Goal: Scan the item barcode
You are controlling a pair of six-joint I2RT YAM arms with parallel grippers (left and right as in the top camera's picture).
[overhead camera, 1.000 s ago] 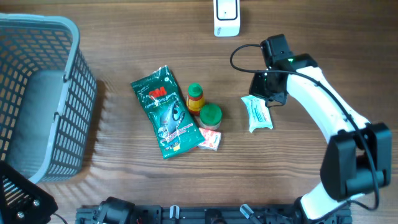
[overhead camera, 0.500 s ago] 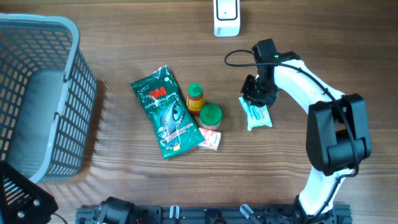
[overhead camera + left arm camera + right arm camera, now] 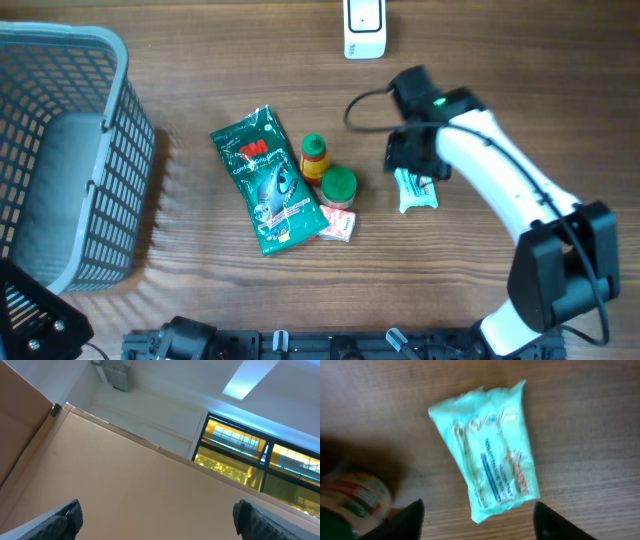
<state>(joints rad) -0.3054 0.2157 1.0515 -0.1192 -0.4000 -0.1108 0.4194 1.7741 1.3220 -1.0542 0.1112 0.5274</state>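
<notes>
A mint-green tissue pack lies flat on the wooden table, with blue and red print facing up. My right gripper hovers over it, open, its two dark fingers either side of the pack's near end and not touching it. From overhead, the right gripper covers the upper part of the tissue pack. The white scanner stands at the table's far edge. My left gripper points up at a ceiling and wall, open with nothing between its fingers.
Left of the pack are a green 3M packet, a small green-capped bottle, a green-lidded jar and a small red-and-white sachet. A grey mesh basket fills the left side.
My right gripper has gone from shut to open and shifted slightly towards me over the tissue pack. The pack stays on the table. The left gripper has not changed.
</notes>
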